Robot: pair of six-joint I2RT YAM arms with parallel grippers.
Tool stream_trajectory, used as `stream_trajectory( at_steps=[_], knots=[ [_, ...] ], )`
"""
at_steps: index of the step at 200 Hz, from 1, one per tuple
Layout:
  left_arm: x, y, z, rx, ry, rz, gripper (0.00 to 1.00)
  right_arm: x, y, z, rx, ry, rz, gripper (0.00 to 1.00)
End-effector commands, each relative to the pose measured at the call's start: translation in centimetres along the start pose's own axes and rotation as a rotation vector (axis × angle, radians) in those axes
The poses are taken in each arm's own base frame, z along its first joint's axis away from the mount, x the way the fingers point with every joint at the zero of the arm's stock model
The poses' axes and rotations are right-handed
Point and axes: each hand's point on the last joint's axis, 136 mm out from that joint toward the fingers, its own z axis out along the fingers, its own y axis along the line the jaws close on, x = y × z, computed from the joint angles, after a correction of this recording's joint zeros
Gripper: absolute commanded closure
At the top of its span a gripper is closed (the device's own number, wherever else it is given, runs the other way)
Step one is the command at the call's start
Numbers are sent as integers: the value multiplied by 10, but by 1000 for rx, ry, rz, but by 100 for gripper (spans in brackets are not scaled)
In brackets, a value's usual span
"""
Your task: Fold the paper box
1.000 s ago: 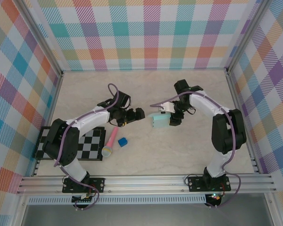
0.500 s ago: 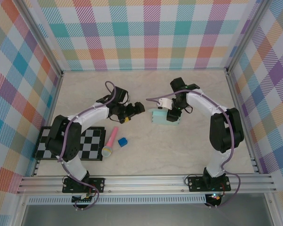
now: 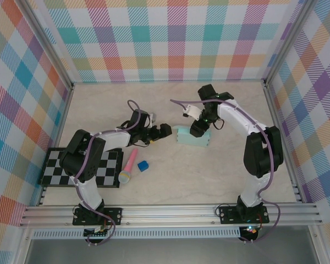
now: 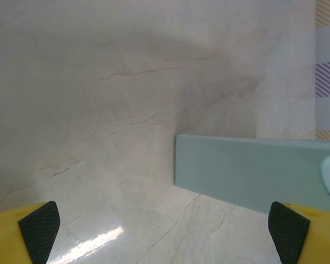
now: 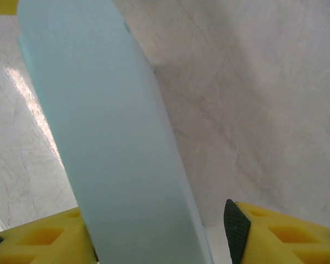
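Pale mint card, the box (image 3: 186, 138) sits on the marble table (image 3: 225, 170) about mid-table, slightly right of centre, between the two grippers. From above it looks like a low rectangular shape with a lighter top face and a darker near side.

The right gripper (image 3: 199, 127) points down at the box's far right part. In the right wrist view a long panel of the box (image 5: 115, 137) runs up from between the yellow fingers (image 5: 275, 234). The jaws stand partly apart around that panel. A narrow strip of table shows between the card and the black pad of the finger on the right of that view. On the other side the card lies against or just beside the other finger. I cannot tell which, since the card hides that pad.

The left gripper (image 3: 160, 132) lies low just left of the box, pointing at it. In the left wrist view its jaws are spread wide, with one black pad (image 4: 39, 230) at each lower corner and bare table between them. The box (image 4: 247, 170) lies ahead and to the right, its near wall upright, apart from both pads.

Nearer the left arm's base lie a pink microphone (image 3: 128, 166) and a small blue cube (image 3: 143, 165), just beside each other. A black-and-white chequered board (image 3: 60, 175) lies further left.
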Motion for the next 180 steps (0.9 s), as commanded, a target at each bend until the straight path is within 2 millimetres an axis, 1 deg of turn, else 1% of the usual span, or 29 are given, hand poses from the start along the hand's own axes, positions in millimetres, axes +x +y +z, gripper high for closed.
stream_trajectory(
  at_steps=[1, 25, 44, 84, 109, 122, 134, 141, 180],
  knots=[
    [-24, -35, -2, 136, -86, 140, 0, 5, 15, 4, -73, 24, 26, 40],
    [-20, -40, -2, 153, -111, 139, 0, 3, 17, 1, -81, 13, 26, 48],
    [-19, -41, -4, 144, -125, 158, 0, 3, 18, 1, -84, 13, 21, 49],
    [-26, -47, -7, 128, -124, 161, 0, 1, 12, 2, -83, 19, 50, 54],
    [-30, -53, -10, 137, -132, 163, 0, -1, 8, 0, -102, 15, 82, 60],
    [-33, -56, -13, 141, -145, 169, 0, -2, 7, -1, -105, 12, 90, 61],
    [-35, -57, -14, 141, -151, 171, 0, -3, 7, -1, -117, 4, 97, 66],
    [-35, -59, -15, 145, -151, 175, 0, -4, 6, -2, -122, 0, 102, 68],
    [-35, -56, -15, 138, -165, 153, 0, -3, 6, -2, -125, 0, 111, 72]
  ],
)
